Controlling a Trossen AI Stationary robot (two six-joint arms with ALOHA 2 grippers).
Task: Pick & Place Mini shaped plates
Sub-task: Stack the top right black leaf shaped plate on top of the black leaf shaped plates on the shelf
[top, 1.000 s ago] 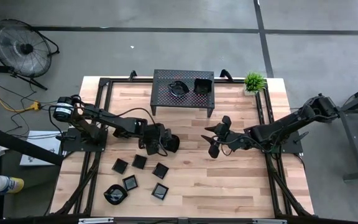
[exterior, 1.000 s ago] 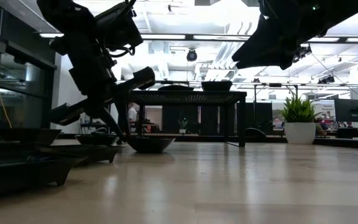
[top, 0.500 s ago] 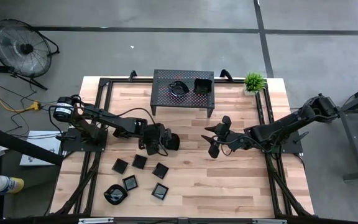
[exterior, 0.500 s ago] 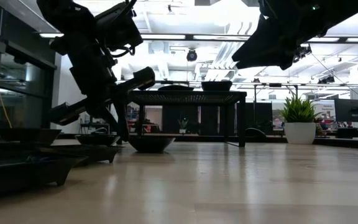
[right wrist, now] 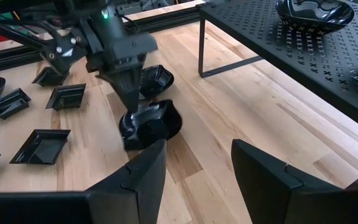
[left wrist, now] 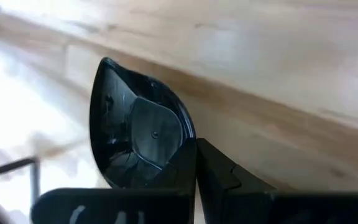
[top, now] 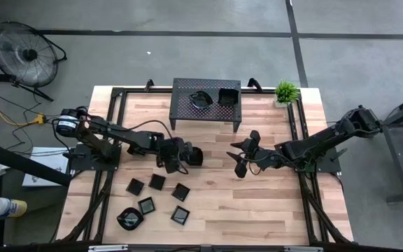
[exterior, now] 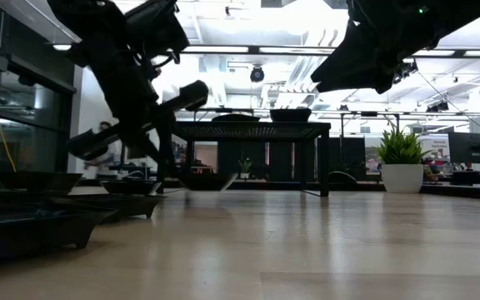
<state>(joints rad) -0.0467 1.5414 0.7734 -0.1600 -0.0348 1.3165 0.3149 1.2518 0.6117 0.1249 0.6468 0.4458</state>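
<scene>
Item, leaf-shaped plate (left wrist: 138, 140): left gripper (top: 180, 159) now pinching its rim and lifting it clear of the table (top: 257, 203) (it sat on the wood a moment ago), likely bound for the rack (top: 206, 98); right gripper (right wrist: 194, 171) waiting nearby, spread.

Two plates (top: 200, 99) on rack (top: 187, 105) at table's (top: 257, 203) rear, six plates (top: 157, 181) front-left

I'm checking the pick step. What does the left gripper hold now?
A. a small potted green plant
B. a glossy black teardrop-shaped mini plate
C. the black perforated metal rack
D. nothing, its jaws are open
B: the left gripper is clamped on the glossy black teardrop-shaped mini plate, which is raised off the wooden table.
</scene>
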